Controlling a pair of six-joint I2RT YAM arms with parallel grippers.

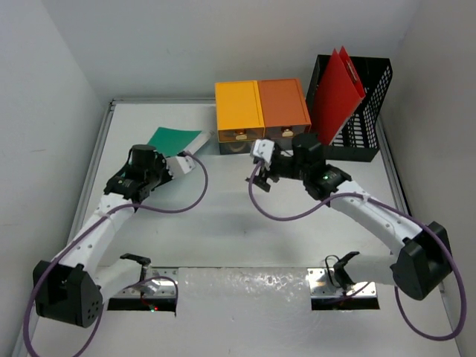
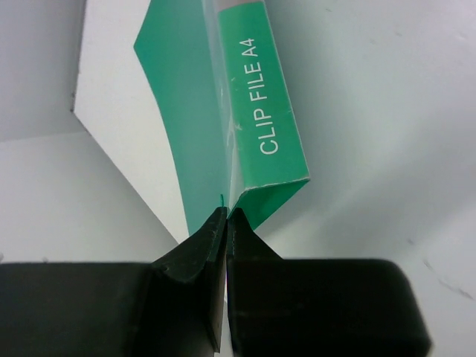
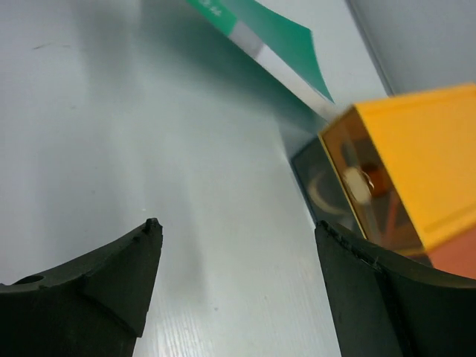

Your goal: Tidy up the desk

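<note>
The clip file (image 1: pixel 175 139) is green — the desk (image 1: pixel 223 238) white, the folder (image 1: pixel 338 93) red

- A green clip file (image 1: pixel 175 140), printed "CLIP FILE A4", is left of the drawer box.
- The drawer box (image 1: pixel 260 108) has a yellow left half and an orange right half.
- A black mesh file rack (image 1: pixel 370 97) stands just right of it and holds a tilted red folder (image 1: pixel 338 89).
- A dark lower drawer sits under the yellow half.

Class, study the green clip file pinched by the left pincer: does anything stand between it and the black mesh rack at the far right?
Yes. The yellow-and-orange drawer box sits directly between the green clip file and the black mesh rack, and the open right pincer hangs in front of that box.
</note>
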